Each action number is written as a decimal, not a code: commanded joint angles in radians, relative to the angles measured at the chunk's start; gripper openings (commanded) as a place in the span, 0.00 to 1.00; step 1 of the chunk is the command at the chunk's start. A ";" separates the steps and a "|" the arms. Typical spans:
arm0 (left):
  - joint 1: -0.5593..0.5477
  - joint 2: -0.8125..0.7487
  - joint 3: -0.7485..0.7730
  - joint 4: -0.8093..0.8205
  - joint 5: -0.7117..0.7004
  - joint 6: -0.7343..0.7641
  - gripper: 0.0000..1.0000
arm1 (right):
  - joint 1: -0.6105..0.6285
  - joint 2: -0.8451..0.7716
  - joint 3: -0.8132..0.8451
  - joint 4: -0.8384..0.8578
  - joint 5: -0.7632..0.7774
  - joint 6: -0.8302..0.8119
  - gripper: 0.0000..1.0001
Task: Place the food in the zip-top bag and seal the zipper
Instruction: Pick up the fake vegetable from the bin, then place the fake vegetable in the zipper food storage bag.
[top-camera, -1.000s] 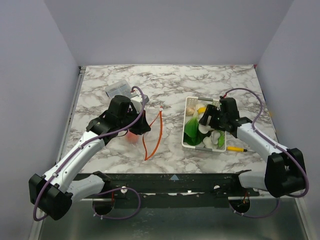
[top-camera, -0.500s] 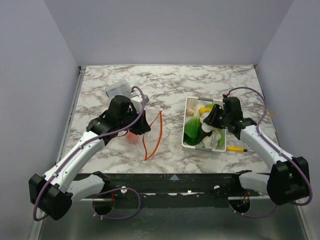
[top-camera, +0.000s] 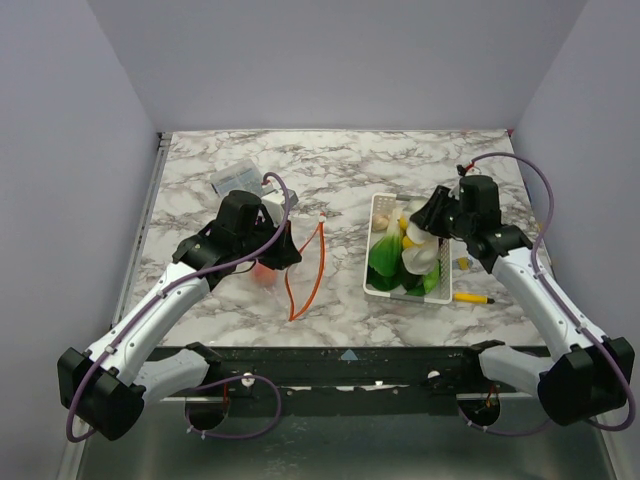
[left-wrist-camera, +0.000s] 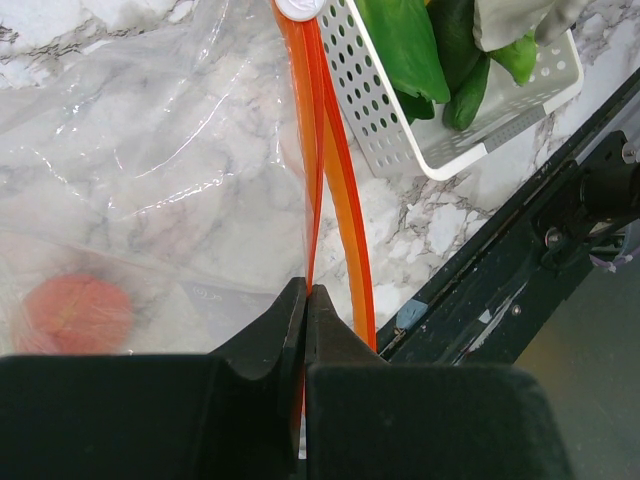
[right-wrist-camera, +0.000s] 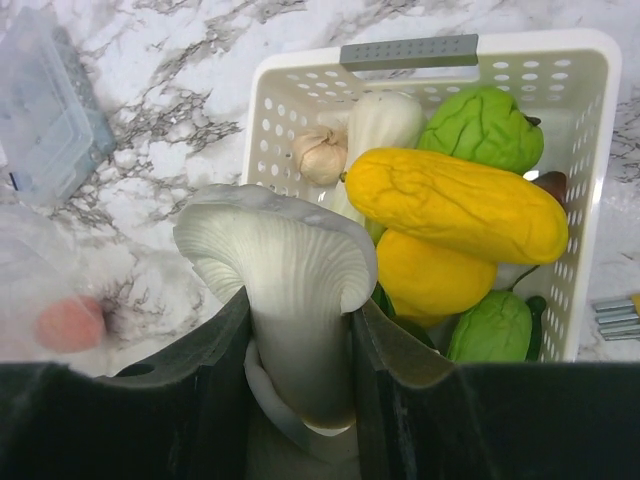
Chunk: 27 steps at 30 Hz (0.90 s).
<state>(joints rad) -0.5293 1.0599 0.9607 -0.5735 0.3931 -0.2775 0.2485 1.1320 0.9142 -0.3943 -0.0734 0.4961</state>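
The left gripper (left-wrist-camera: 305, 300) is clenched on the zipper (left-wrist-camera: 318, 150), holding up one lip of the zip-top bag (left-wrist-camera: 150, 150), where a red-orange fruit (left-wrist-camera: 78, 313) seems to lie inside. To the right, the right gripper (right-wrist-camera: 298, 330) grasps a white mushroom (right-wrist-camera: 280, 260) by its stem just over the white basket (right-wrist-camera: 262, 110) that holds the remaining food (right-wrist-camera: 455, 205). Loading is in hand, I judge: next the mushroom needs carrying left and dropping through the bag's open mouth.
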 joint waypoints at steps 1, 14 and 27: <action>0.006 -0.008 0.004 -0.005 0.014 0.006 0.00 | 0.001 -0.018 0.059 -0.026 -0.046 0.001 0.17; 0.006 0.044 0.013 0.068 0.211 -0.144 0.00 | 0.022 -0.033 0.117 0.038 -0.245 0.097 0.13; 0.006 0.130 -0.018 0.245 0.280 -0.359 0.00 | 0.327 0.015 0.238 0.147 -0.272 0.222 0.12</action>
<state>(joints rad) -0.5255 1.1610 0.9508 -0.4145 0.6125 -0.5549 0.4835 1.1301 1.0927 -0.3313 -0.3210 0.6556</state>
